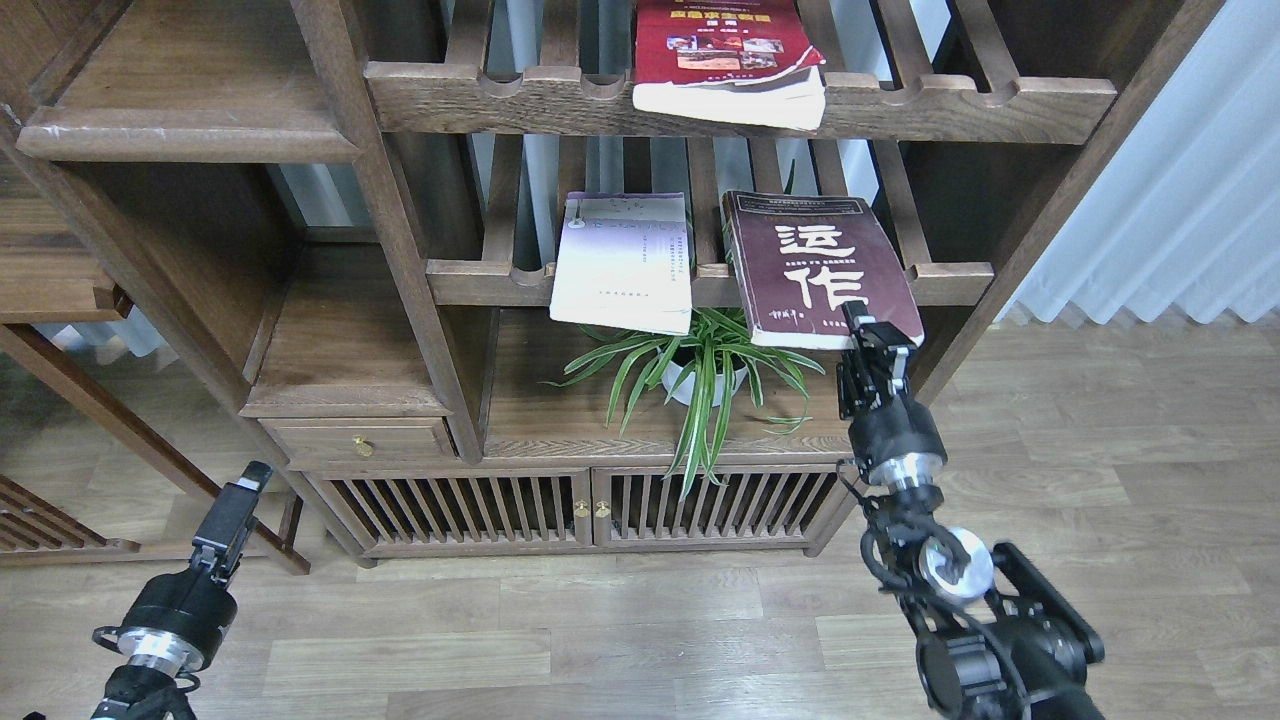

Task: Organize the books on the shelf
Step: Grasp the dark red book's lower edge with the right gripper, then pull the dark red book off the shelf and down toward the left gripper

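The dark maroon book (815,270) with big white characters lies on the middle slatted rack and overhangs its front rail. My right gripper (868,330) is at the book's front right corner, its fingers closed over the front edge. The pale white-lavender book (620,262) lies left of it on the same rack, also overhanging. The red book (728,62) with a yellow title lies on the upper slatted rack. The shelf (190,140), a flat dark board with a scuffed front edge, is at the upper left and bare. My left gripper (247,487) hangs low at the left, its fingers not distinguishable.
A potted spider plant (700,385) stands on the board under the middle rack, just below the two books. A low cabinet with slatted doors (590,510) and a small drawer (360,440) are beneath. A white curtain (1180,200) hangs at the right. The floor is wood.
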Available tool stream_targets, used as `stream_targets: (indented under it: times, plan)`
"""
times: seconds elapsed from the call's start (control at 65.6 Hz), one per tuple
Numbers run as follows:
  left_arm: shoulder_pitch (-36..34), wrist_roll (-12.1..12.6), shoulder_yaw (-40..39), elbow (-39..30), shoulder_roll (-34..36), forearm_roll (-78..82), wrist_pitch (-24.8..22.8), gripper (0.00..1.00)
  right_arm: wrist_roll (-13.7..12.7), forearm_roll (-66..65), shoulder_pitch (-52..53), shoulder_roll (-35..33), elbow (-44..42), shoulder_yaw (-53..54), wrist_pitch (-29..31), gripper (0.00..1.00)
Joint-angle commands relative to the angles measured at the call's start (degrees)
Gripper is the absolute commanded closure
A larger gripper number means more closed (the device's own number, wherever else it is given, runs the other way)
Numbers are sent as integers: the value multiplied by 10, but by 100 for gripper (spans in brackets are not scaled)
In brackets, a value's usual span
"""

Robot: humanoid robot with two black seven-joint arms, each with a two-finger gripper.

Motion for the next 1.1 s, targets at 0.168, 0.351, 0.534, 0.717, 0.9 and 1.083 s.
stream_targets:
  times: [0.168,0.351,0.534,0.717,0.9,1.083]
  plan:
    - [-2,2,5,0,-3,1,0,0,-4,0,-130,0,73,-39,3,95]
    - [3,1,16,0,-11,-1,0,0,-5,-3,-175,0,75,-70,3,95]
    - [3,-2,50,0,-16,-2,0,0,-5,-5,-212,0,71,-109,3,94]
    - [5,-4,101,-1,-48,-3,0,0,-17,-8,-221,0,68,-164,3,94]
    - [5,-5,128,-9,-77,-4,0,0,-29,-12,-221,0,68,-198,3,94]
    - [8,-7,150,-8,-106,-10,0,0,-47,-12,-223,0,64,-227,3,94]
